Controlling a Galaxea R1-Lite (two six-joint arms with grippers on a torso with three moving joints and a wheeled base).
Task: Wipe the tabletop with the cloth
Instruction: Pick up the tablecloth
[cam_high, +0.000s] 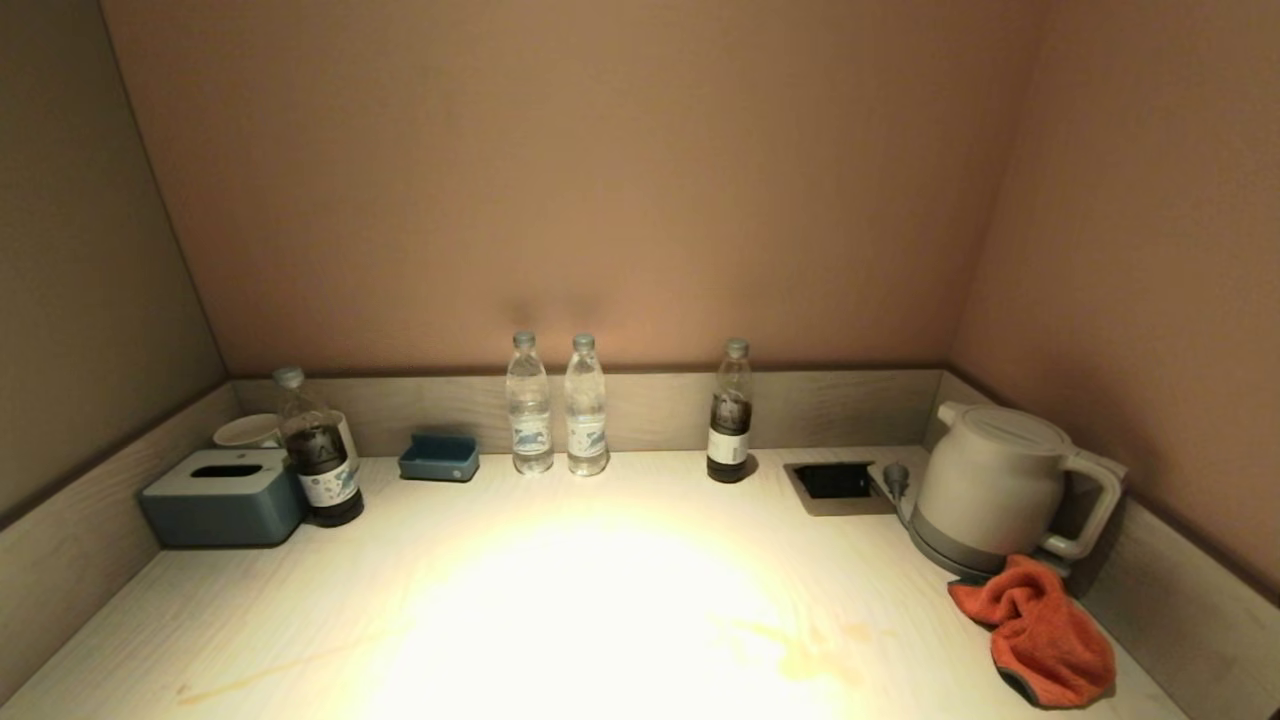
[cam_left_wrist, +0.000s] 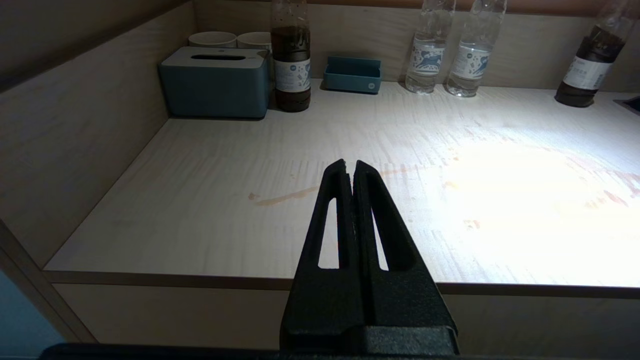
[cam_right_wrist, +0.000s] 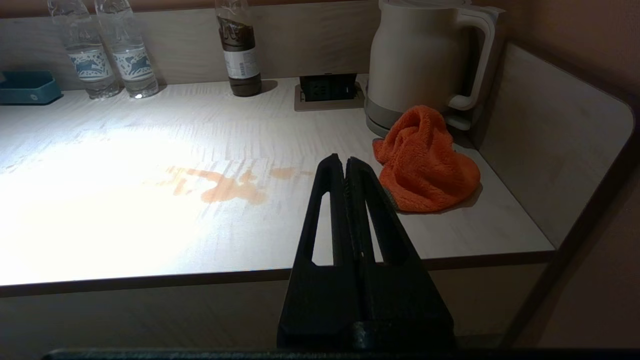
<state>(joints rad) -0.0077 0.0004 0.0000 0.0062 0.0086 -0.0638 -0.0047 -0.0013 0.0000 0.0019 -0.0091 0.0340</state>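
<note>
My right gripper (cam_right_wrist: 345, 164) hangs off the front edge of the tabletop (cam_right_wrist: 150, 235), fingers pressed together on nothing. The orange cloth (cam_right_wrist: 425, 165) lies crumpled on the wood just beyond and to the right of those fingertips, apart from them, its far side against the base of the white kettle (cam_right_wrist: 420, 60). An orange-brown spill stain (cam_right_wrist: 225, 185) spreads on the surface beyond the fingertips to the left, near the cloth but clear of it. My left gripper (cam_left_wrist: 350, 167) is likewise shut and empty, poised off the front edge toward the left end, with a thin streak (cam_left_wrist: 285, 196) just past its tips. Far beyond it stand a blue tissue box (cam_left_wrist: 215, 82) and a dark bottle (cam_left_wrist: 291, 60).
</note>
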